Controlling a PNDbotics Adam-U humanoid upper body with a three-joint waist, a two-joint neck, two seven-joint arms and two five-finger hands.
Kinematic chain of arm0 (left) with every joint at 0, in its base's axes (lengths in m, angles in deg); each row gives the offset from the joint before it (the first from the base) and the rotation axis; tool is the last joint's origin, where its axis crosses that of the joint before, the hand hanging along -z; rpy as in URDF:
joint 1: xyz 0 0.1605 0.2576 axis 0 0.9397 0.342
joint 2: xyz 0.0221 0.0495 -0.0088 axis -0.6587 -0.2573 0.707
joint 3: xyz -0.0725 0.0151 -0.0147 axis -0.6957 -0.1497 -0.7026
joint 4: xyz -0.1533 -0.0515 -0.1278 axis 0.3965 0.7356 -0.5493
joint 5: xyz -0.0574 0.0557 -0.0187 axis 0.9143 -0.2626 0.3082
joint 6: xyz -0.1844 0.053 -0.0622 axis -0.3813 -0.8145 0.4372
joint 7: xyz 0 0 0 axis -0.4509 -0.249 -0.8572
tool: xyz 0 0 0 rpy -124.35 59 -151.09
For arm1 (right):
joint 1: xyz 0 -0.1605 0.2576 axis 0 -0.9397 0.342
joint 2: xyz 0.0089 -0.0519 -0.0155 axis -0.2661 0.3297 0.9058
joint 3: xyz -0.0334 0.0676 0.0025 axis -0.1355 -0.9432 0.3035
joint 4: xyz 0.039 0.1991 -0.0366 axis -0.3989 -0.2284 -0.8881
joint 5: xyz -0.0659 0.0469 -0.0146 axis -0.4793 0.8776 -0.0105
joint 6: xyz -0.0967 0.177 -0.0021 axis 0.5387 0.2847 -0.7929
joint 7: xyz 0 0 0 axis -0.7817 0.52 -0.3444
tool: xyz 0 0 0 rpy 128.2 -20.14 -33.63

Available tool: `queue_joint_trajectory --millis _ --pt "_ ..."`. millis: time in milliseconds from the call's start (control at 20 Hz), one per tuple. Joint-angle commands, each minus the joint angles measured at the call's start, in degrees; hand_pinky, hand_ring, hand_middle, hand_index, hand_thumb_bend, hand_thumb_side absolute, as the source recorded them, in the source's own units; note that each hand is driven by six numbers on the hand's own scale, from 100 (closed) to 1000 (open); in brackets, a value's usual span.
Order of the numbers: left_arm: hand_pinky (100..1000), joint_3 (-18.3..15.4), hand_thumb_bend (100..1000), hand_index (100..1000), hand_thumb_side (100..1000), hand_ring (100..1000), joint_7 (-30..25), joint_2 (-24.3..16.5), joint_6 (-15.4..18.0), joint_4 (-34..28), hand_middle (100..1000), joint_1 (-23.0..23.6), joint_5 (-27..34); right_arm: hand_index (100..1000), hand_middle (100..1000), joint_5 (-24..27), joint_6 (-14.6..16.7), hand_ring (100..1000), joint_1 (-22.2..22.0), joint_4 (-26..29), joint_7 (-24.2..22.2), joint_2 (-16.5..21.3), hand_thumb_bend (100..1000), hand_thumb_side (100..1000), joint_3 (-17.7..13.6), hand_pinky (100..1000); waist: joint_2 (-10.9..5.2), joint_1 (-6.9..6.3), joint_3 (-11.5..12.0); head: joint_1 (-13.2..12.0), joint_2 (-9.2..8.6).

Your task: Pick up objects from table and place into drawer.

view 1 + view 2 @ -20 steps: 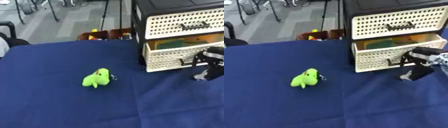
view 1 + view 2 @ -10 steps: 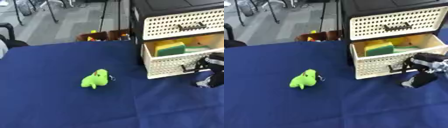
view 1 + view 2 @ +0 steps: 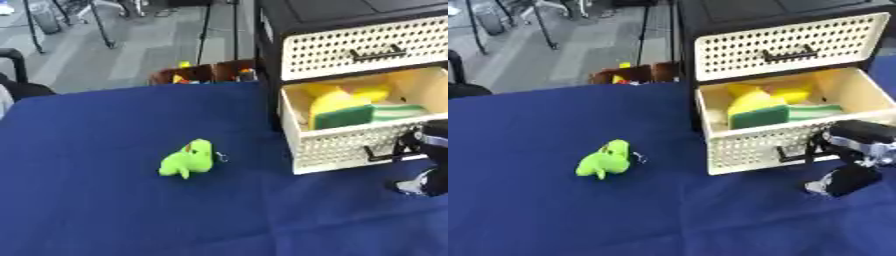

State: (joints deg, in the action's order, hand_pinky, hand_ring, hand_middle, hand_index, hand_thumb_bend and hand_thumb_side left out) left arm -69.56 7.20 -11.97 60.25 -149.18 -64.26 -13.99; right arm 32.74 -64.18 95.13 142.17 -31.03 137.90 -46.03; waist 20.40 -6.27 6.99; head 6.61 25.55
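The lower drawer (image 3: 798,131) now stands pulled farther out, its yellow and green contents uncovered; the right hand (image 3: 852,159) has drawn back with its handle.

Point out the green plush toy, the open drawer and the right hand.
green plush toy (image 3: 604,160): right eye view, on its body.
open drawer (image 3: 756,148): right eye view, on its perforated front.
right hand (image 3: 859,142): right eye view, on its black back.

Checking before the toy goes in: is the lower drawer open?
Open: the lower drawer juts out, showing yellow items and a green sponge inside.
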Motion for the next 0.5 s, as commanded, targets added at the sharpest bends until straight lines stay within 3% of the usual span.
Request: queue_joint_trajectory --millis 50,500 --pt "541 -0.53 131 868 963 747 0.3 -0.93 -0.04 -0.99 738 -0.36 0.16 661 143 0.56 -0.94 251 -0.84 3.61 0.08 2.19 455 523 -1.34 100 -1.58 0.18 -0.17 0.17 -0.23" --pt "541 -0.58 130 868 963 748 0.32 -0.83 -0.13 -0.99 738 -0.29 0.15 657 143 0.25 -2.66 251 -4.49 8.11 0.31 1.95 443 530 -2.51 100 -1.87 -0.01 -0.79 0.77 -0.43"
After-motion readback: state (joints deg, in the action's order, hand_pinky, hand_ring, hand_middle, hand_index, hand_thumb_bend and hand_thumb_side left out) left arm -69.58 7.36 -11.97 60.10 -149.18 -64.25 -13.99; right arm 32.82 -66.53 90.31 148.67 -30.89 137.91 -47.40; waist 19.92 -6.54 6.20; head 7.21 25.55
